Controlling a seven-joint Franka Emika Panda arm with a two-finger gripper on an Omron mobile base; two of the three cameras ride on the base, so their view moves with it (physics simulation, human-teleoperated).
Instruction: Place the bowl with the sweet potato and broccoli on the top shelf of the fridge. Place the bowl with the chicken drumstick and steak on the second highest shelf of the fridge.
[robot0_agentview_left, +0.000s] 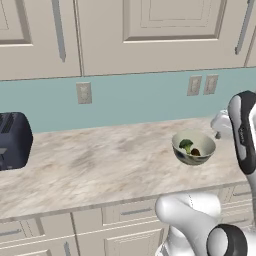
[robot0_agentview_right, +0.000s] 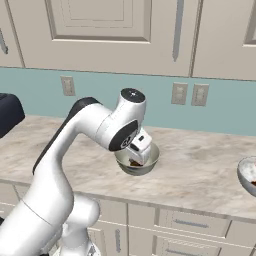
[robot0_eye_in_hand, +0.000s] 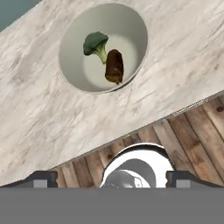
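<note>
Broccoli (robot0_eye_in_hand: 96, 43) and sweet potato (robot0_eye_in_hand: 114, 66) lie side by side in the bowl (robot0_eye_in_hand: 132, 33), which rests on the surface (robot0_eye_in_hand: 39, 113) ahead of the jaws, spread wide and holding nothing, apparently poised for the rim.

Soft, even light is falling across all views; the bowl (robot0_agentview_left: 193, 147) is casting only a faint shadow on the counter (robot0_agentview_left: 100, 165). Textures are rendering slightly blurry, without glare.
</note>
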